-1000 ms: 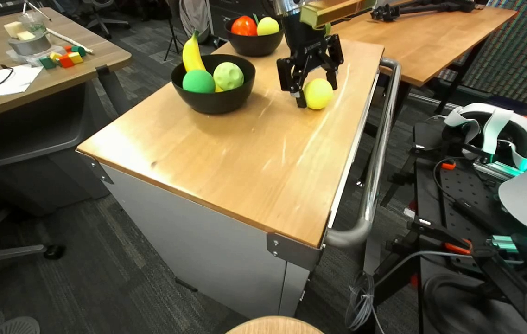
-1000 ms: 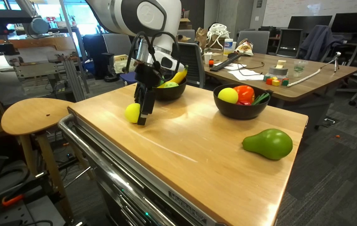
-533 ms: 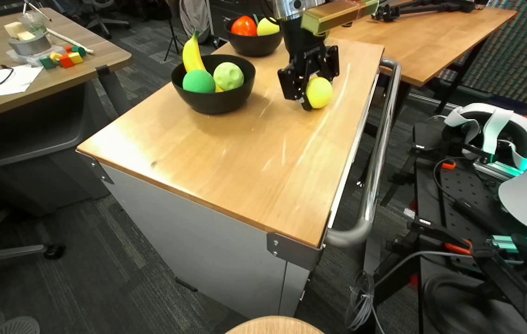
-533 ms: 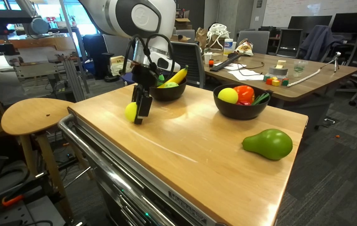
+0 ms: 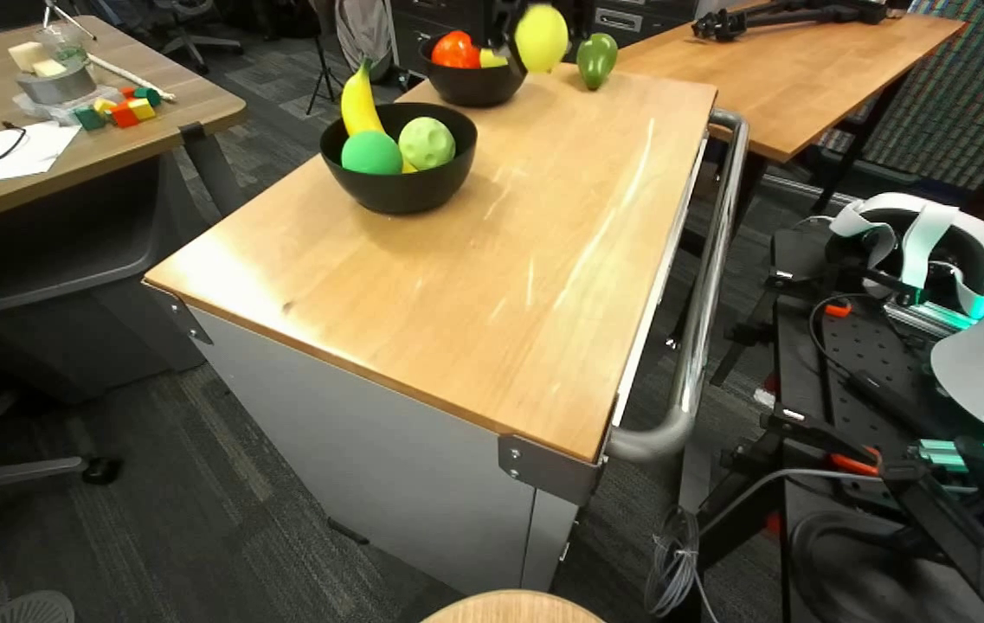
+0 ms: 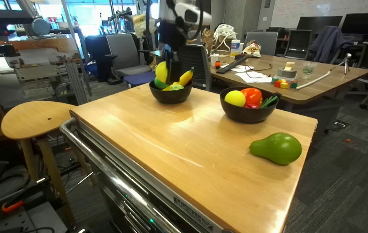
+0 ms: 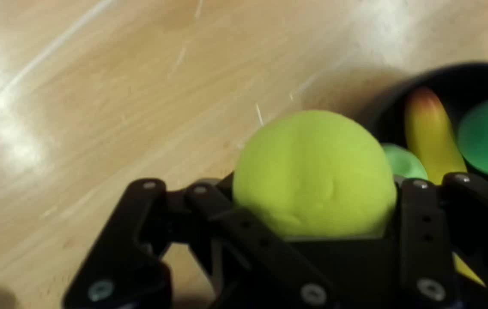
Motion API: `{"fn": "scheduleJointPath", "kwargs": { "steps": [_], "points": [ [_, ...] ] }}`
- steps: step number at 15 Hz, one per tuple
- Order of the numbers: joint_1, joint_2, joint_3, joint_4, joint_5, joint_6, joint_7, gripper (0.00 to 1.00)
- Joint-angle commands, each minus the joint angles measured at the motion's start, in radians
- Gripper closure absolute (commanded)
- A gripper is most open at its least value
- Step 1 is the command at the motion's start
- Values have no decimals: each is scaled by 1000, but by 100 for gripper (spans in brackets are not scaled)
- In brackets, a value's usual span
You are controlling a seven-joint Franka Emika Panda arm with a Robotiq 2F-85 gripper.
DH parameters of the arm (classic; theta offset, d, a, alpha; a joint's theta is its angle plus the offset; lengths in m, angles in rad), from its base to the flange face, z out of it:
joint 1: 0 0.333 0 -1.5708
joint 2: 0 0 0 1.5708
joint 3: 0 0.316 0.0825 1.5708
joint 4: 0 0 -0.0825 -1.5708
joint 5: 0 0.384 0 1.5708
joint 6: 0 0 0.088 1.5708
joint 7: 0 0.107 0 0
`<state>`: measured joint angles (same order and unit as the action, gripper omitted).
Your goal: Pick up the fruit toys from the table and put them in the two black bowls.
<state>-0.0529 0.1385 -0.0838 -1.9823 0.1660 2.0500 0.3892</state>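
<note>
In the wrist view, the black end effector (image 7: 313,184) grips a round yellow-green fruit toy (image 7: 314,156) above the pale-wood surface (image 7: 119,86). In an exterior view, a round black bowl (image 5: 405,192) holds a yellow banana (image 5: 360,104). In an exterior view, a green pear-shaped toy (image 6: 277,148) lies near another bowl (image 6: 248,115).

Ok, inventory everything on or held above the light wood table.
Glossy pear-shaped toy: 1, green, table.
Round matte bowls: 2, black, table.
Curved banana: 1, yellow, bowl farther from pear-shaped toy.
Smooth ball: 1, green, same bowl.
Bumpy ball: 1, pale green, same bowl.
Rounded toy: 1, orange-red, nearer bowl.
Plain ball: 1, yellow, nearer bowl.
Small bits: count unclear, red and green, nearer bowl.
Held ball: 1, yellow, above table.
Gripper: 1, black, holding that ball.
</note>
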Motion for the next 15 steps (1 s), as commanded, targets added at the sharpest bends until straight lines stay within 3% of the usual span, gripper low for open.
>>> {"fn": "scheduleJointPath", "kwargs": {
  "steps": [1,8,15],
  "points": [
    [-51,81,-30,212,77,42,-31,92],
    [-93,374,-59,453,87,383,15,93],
    [-92,529,-126,572,20,407,84,93]
  ]
}}
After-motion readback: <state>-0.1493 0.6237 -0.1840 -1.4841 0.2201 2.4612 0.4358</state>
